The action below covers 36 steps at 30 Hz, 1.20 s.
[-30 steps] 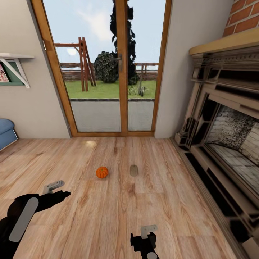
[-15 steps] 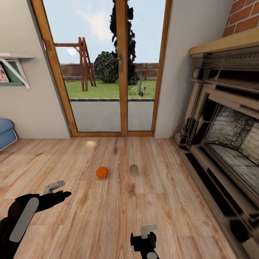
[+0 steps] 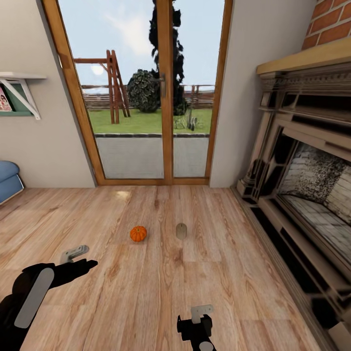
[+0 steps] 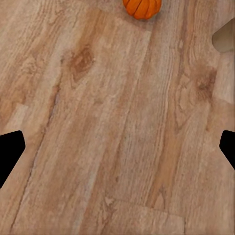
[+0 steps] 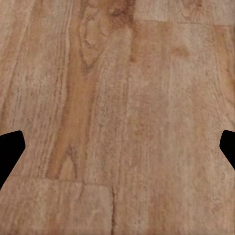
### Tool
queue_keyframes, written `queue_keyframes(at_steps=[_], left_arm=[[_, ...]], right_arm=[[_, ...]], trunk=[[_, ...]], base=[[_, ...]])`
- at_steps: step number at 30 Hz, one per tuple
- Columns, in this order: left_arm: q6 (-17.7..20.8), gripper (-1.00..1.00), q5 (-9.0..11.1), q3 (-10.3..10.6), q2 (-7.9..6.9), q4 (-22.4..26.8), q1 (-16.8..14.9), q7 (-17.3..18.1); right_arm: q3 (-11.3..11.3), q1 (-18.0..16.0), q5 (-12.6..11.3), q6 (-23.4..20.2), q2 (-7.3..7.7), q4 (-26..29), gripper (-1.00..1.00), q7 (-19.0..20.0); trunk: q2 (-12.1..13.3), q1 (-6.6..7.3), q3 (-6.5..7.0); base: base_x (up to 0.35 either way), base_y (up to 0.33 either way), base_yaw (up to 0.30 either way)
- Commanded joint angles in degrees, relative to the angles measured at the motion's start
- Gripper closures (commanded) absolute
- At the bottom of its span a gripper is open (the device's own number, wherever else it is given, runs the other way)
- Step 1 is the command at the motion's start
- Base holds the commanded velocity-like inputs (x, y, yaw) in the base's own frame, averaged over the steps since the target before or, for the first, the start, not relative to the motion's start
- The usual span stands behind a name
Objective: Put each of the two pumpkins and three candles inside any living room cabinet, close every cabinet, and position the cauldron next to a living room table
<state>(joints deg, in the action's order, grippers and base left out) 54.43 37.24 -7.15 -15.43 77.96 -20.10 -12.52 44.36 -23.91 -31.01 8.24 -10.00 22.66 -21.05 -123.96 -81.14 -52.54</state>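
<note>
A small ribbed orange pumpkin (image 3: 138, 233) sits on the wooden floor ahead of me, and a squat grey-brown candle (image 3: 181, 230) stands a short way to its right. My left gripper (image 3: 85, 257) hovers low over the floor, to the left of and nearer than the pumpkin. In the left wrist view it (image 4: 117, 152) is open and empty, with the pumpkin (image 4: 142, 7) and the candle's edge (image 4: 226, 37) further on. My right gripper (image 3: 199, 316) hangs near the bottom of the head view. It (image 5: 117, 152) is open over bare boards.
A stone-coloured fireplace surround (image 3: 302, 185) runs along the right side. A wood-framed glass patio door (image 3: 161, 122) closes the far wall. A blue seat (image 3: 7, 179) and a wall shelf (image 3: 19, 87) sit at the left. Plank floor (image 3: 161, 282) lies between me and the objects.
My left arm has crept slightly to the right. The pumpkin, the candle and the right arm have stayed where they were.
</note>
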Motion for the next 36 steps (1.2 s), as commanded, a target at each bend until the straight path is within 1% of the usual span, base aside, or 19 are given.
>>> queue_keyframes(at_steps=[1, 9, 14, 16, 19, 21, 36], left_arm=[[0.2, -1.00, 0.6, 0.0, 0.10, 0.0, 0.0, -0.5], [0.2, -1.00, 0.6, 0.2, 0.22, 0.2, 0.0, -0.4], [0.2, -1.00, 0.6, 0.4, 0.28, 0.3, 0.0, -0.4], [0.2, -1.00, 0.6, 1.7, 0.36, 0.4, 0.0, -0.4], [0.2, -1.00, 0.5, 4.4, 0.39, 0.8, 0.0, -0.4], [0.1, -1.00, 0.4, 5.1, 0.39, 0.8, 0.0, -0.4], [0.0, -1.00, 0.4, 5.2, 0.38, 0.4, 0.0, -0.5]], right_arm=[[0.5, -0.1, -0.6, 0.4, 0.00, -0.1, -1.00, -0.3], [0.5, -0.1, -0.6, 0.4, 0.00, -0.1, -1.00, -0.3], [0.4, -0.1, -0.6, 0.4, 0.00, 0.0, -1.00, -0.4], [0.4, -0.1, -0.7, 0.4, 0.00, 0.0, -1.00, -0.4], [0.3, -0.1, -0.7, 0.4, 0.00, 0.0, -1.00, -0.4], [0.3, -0.1, -0.7, 0.4, 0.00, 0.0, -1.00, -0.4], [0.4, -0.1, -0.6, 0.4, 0.00, 0.0, -1.00, -0.4]], trunk=[[0.0, 0.01, -0.05], [0.0, 0.01, -0.05], [0.0, 0.01, -0.04], [0.0, 0.01, -0.01], [0.0, 0.01, 0.03], [0.0, 0.01, 0.04], [0.0, 0.01, 0.04]], base=[[0.000, 0.000, 0.000], [0.000, 0.000, -0.002], [0.000, 0.000, -0.149], [0.000, 0.000, -0.269], [0.000, 0.000, -0.222], [0.000, 0.000, -0.083], [0.000, 0.000, -0.009]])
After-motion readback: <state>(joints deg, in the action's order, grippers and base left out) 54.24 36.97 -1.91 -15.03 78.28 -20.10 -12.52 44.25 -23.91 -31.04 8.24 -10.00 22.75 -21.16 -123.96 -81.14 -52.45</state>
